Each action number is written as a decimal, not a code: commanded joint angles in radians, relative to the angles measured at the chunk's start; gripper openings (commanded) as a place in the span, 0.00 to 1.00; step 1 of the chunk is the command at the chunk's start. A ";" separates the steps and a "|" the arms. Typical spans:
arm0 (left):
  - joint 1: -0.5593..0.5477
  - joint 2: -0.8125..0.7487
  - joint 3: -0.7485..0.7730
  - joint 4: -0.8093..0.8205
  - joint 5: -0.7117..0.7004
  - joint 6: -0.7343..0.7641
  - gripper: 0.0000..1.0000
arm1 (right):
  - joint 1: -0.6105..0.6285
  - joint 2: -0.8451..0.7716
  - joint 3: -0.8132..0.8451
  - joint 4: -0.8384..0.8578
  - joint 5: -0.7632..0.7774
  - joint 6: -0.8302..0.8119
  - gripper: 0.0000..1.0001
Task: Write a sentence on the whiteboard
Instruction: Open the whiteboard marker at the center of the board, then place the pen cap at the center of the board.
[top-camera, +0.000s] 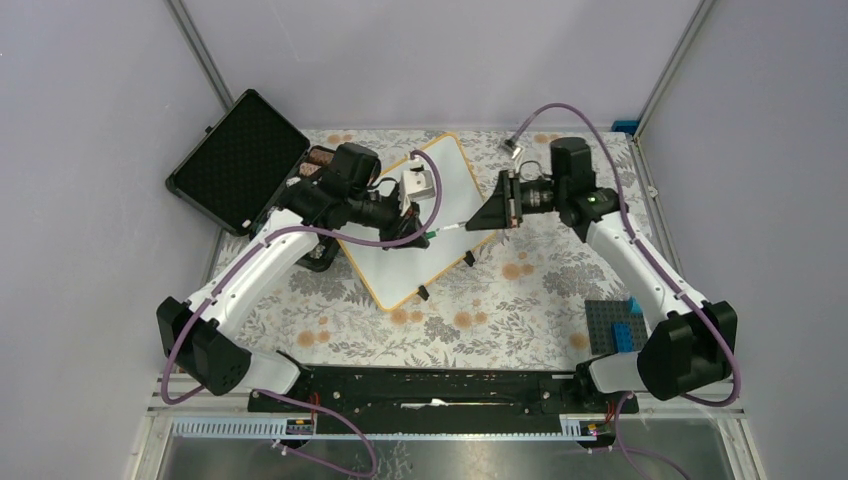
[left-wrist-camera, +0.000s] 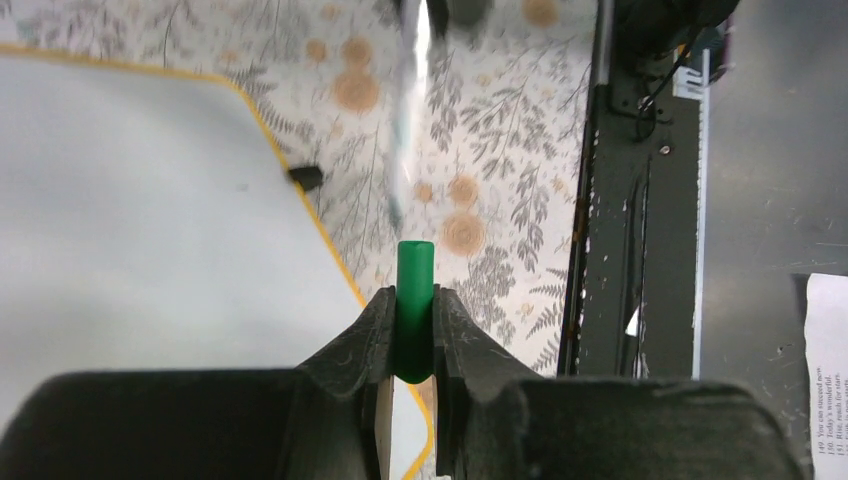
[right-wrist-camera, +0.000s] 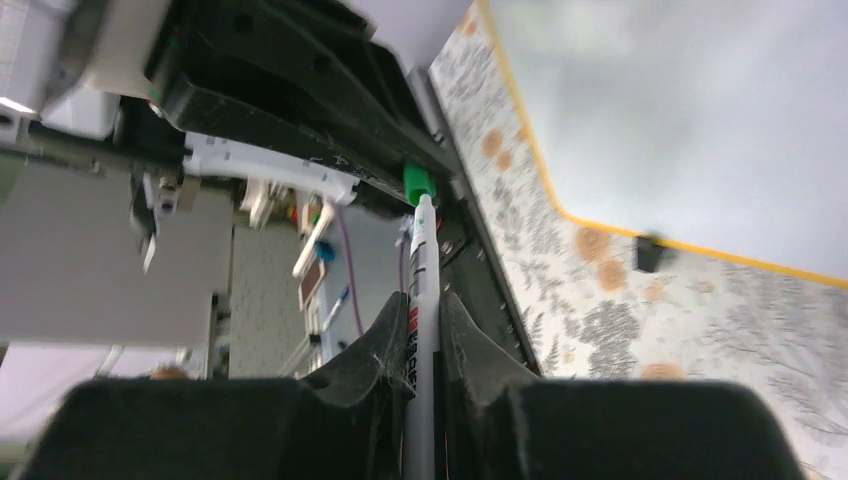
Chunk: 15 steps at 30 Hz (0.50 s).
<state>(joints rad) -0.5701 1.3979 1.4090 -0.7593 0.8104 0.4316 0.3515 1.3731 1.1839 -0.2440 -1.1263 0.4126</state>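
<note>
Surroundings: floral tablecloth (top-camera: 520, 290); grey baseplate (top-camera: 605, 322) bearing blue bricks (top-camera: 628, 330) at the right, well apart from the board; printed paper sheet (left-wrist-camera: 828, 370) beyond the black base rail (top-camera: 430, 385), cut off by the frame edge.
Container: black foam-lined case (top-camera: 235, 155) at far left, lid open; base mostly hidden under the left arm; brownish contents not identifiable.
Whiteboard (top-camera: 400, 265): flat on the cloth at centre, turned at an angle; left part covered by the left arm; visible face plain white; black clip foot (left-wrist-camera: 307, 177) at its rim.
Left gripper (left-wrist-camera: 413, 300): clamped on green cap (left-wrist-camera: 415, 270).
Right gripper (right-wrist-camera: 422, 310): clamped on white marker (right-wrist-camera: 424, 250), which points at the cap; contact between tip and cap not discernible; marker blurred in the left wrist view.
</note>
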 joint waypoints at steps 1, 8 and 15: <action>0.030 -0.042 -0.034 -0.090 -0.052 0.033 0.00 | -0.134 -0.038 0.027 -0.003 -0.031 -0.019 0.00; 0.027 -0.039 -0.034 -0.117 -0.053 0.048 0.00 | -0.209 -0.041 0.071 -0.112 -0.037 -0.115 0.00; -0.276 0.027 -0.105 -0.107 -0.257 0.069 0.00 | -0.279 -0.019 0.106 -0.247 0.045 -0.255 0.00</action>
<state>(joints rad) -0.6647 1.3907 1.3502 -0.8715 0.6792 0.4671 0.1074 1.3678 1.2270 -0.3901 -1.1233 0.2722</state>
